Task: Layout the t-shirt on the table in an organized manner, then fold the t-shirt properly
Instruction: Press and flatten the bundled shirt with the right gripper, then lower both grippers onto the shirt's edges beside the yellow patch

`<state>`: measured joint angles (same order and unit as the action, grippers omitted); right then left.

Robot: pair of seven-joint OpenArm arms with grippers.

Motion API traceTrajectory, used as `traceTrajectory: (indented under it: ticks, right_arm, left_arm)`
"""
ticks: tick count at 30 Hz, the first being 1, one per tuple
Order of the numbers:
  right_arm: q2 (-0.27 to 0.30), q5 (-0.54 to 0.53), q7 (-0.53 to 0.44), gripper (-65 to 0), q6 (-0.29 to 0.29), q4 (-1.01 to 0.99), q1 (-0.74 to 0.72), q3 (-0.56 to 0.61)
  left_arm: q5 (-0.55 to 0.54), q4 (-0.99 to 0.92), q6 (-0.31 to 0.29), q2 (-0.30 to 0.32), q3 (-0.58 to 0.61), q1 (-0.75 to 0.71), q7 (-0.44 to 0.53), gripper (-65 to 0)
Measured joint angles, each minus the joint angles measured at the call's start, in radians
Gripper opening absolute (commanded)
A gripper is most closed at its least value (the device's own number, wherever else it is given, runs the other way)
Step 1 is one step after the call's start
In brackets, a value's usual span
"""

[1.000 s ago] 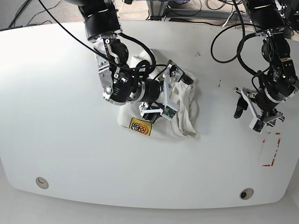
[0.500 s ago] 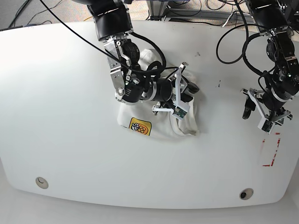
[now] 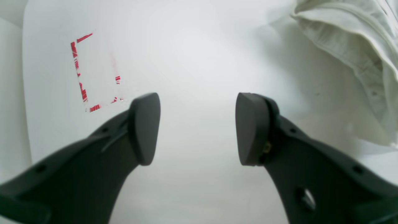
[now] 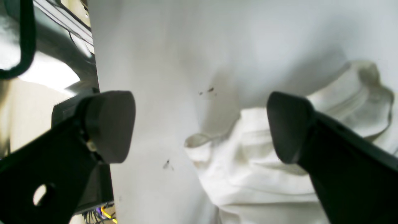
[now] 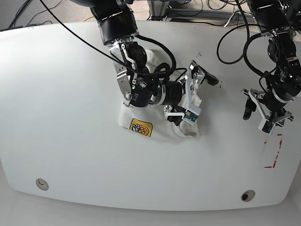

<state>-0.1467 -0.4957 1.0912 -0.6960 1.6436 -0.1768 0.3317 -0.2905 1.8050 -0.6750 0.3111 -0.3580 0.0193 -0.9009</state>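
The white t-shirt lies crumpled in a heap in the middle of the table, with its yellow-orange logo patch facing up at the front. My right gripper hovers over the heap's right side, open. In the right wrist view the right gripper frames a folded edge of the t-shirt and bare table, holding nothing. My left gripper is open and empty well to the right of the shirt. In the left wrist view the left gripper is above bare table, with the t-shirt at upper right.
A red-outlined rectangle mark sits near the table's right front edge, also visible as the red mark. Two small round holes lie near the front edge. Small dark specks mark the surface. Cables hang behind the table.
My right arm has moved a little to the right over the heap, so its gripper now sits over the shirt's right side with its jaws wide. The left arm shifted slightly right.
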Motion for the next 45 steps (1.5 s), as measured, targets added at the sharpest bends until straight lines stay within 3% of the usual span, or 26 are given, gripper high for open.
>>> traceTrajectory:
  ticks: [8, 13, 19, 25, 28, 32, 34, 41, 45]
  right_arm:
    - [0.018, -0.040, -0.008, 0.0, -0.001, 0.004, -0.028, -0.036]
    - [0.090, -0.032, -0.009, 0.0, 0.000, 0.019, -0.033, -0.084]
    - [0.211, -0.032, -0.002, 0.0, 0.000, 0.060, -0.027, -0.147]
    - [0.320, -0.032, -0.007, -11.4, 0.000, 0.082, -0.031, -0.235]
    - [0.367, -0.040, -0.007, -15.7, -0.001, 0.083, -0.027, -0.273]
    - [0.410, -0.032, -0.003, -18.2, 0.000, 0.083, -0.023, -0.314]
    - [0.420, -0.033, -0.004, -18.1, 0.000, 0.083, -0.023, -0.333]
    - [0.426, -0.034, -0.008, -18.1, -0.003, 0.081, -0.023, -0.386]
    - [0.427, -0.039, -0.007, -18.2, -0.003, 0.071, -0.023, -0.425]
  left_arm:
    - [0.005, 0.005, 0.001, 0.000, 0.023, 0.005, 0.000, -29.9]
    - [-0.019, 0.056, 0.001, -0.015, 0.094, 0.003, -0.030, -29.9]
    - [-0.209, 0.101, -0.007, -0.097, 0.146, 0.027, -0.148, -29.9]
    - [-0.365, 0.100, 0.008, -0.174, 0.128, 0.127, -0.261, -29.9]
    - [-0.413, 0.102, 0.008, -0.249, 0.129, 0.145, -0.299, -29.9]
    - [-0.418, 0.098, 0.009, -0.346, 0.143, 0.135, -0.356, -29.9]
    - [-0.421, 0.082, 0.008, -0.366, 0.176, 0.129, -0.367, -29.9]
    - [-0.333, -0.057, 0.006, -0.371, 0.301, 0.124, -0.367, -29.9]
    - [-0.285, -0.136, 0.001, -0.333, 0.305, 0.124, -0.368, -29.9]
